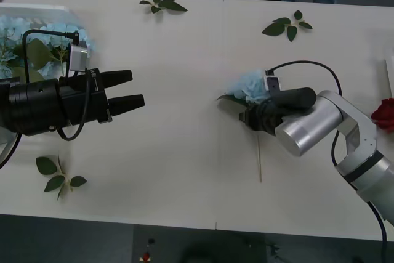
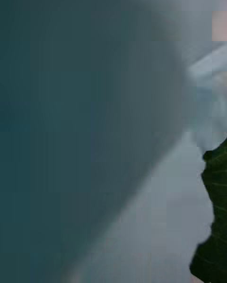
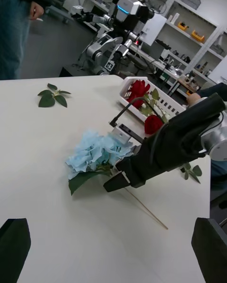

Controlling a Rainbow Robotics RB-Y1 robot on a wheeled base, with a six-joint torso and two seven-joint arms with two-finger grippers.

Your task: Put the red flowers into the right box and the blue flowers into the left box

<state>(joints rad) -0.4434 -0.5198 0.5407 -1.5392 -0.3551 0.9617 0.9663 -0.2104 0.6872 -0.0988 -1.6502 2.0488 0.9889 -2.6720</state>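
Low on the smooth white table (image 1: pixel 184 170), right pincer (image 3: pixel 116 181) closing on fluffy pale-blue flower (image 1: pixel 249 84); left pincer (image 1: pixel 126 90) parted, empty.

Even overhead light, right wrist view blurred

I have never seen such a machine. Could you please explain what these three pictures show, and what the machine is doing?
It is a robot with two arms at a white table. One picture looks down from above the arms; the other two come from cameras on each wrist.

The right gripper is low on the table at a blue flower; its stem lies flat. Whether it grips the flower I cannot tell. The left gripper hovers open, holding nothing.

More blue flowers lie in the left box. Red flowers lie in a white basket on the right. Loose leaf sprigs lie around. The right wrist picture is too close to read.
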